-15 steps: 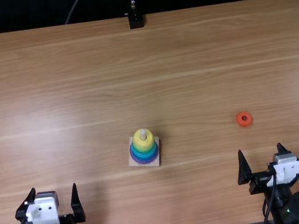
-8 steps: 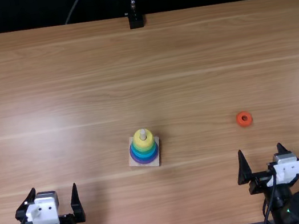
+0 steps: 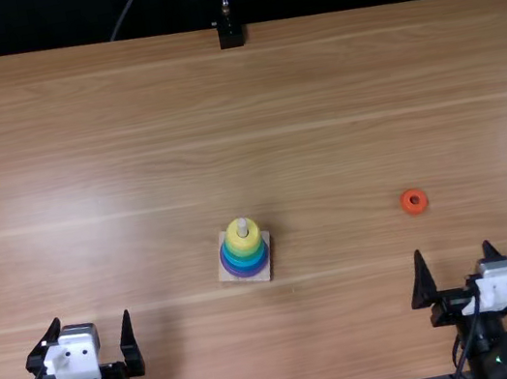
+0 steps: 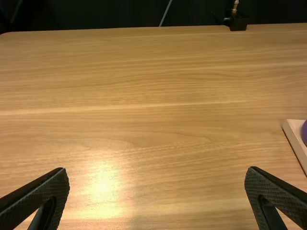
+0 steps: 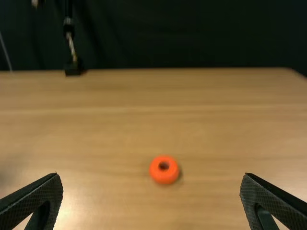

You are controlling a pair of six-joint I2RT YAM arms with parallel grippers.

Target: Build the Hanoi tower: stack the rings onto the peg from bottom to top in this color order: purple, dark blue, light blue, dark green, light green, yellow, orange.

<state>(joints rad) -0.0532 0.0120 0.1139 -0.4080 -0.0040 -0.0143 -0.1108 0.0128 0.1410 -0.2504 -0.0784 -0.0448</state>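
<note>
One ring stack, carried on a pale wooden square base (image 3: 224,275), is set left of the middle of the light brown table (image 3: 315,90), as seen in the top view. Its upright peg (image 3: 242,226) is threaded through the rings: a purple ring (image 3: 238,271) is placed lowest, blue and blue-green bands are layered above it in narrowing steps, and a yellow ring (image 3: 244,242) is seated uppermost, with the pale peg tip exposed at its centre. The exact count of middle rings cannot be told. One orange ring (image 3: 415,209) is laid flat on the bare wood, well apart from the stack and to its right; its round hole is turned upward. The left gripper (image 3: 90,319) is posed over the near left part of the table, its two black fingers spread wide with nothing held between them; a corner of the base and an edge of the purple ring are caught at the side of its wrist view. The right gripper (image 3: 455,255) is posed nearer the table's near edge than the orange ring, its fingers likewise parted and unladen.
</note>
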